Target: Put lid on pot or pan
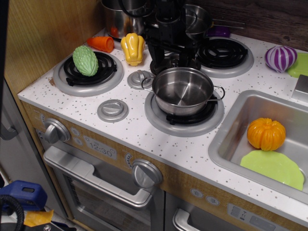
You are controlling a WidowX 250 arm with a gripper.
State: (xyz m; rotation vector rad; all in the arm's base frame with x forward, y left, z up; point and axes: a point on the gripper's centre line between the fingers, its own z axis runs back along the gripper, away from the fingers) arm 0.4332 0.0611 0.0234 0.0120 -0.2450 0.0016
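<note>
The small steel pot (182, 90) sits open and empty on the front burner (184, 114) of a toy stove, its two thin wire handles sticking out to either side. Just behind the pot, the black gripper (174, 61) is down over the lid (174, 63), which lies on the white speckled counter (144, 139) between the pot and the rear burner (222, 54). Only slivers of the lid's shiny rim and dark centre show under the gripper's dark body, close to the pot's back rim. How far the jaws are open, and whether they have hold of the lid's knob, cannot be told, because black parts hide the fingertips.

To the left of the pot, a grey stove dial (140, 79) lies just beside its handle, and a second dial (112, 110) sits nearer the front edge. Further left of the pot, a green bumpy vegetable (85, 60) rests on another burner (88, 73). Behind that, a yellow pepper (133, 48) stands upright, with an orange carrot (101, 44) next to it. A taller steel pot (120, 17) stands at the back, behind the pepper. A small pan (198, 18) with a long handle is visible behind the gripper, above the rear burner.

To the right of the pot, a sink (226, 139) holds an orange pumpkin (266, 134) and a light green plate (272, 167). A purple and white striped onion (280, 58) lies on the counter behind the sink.
</note>
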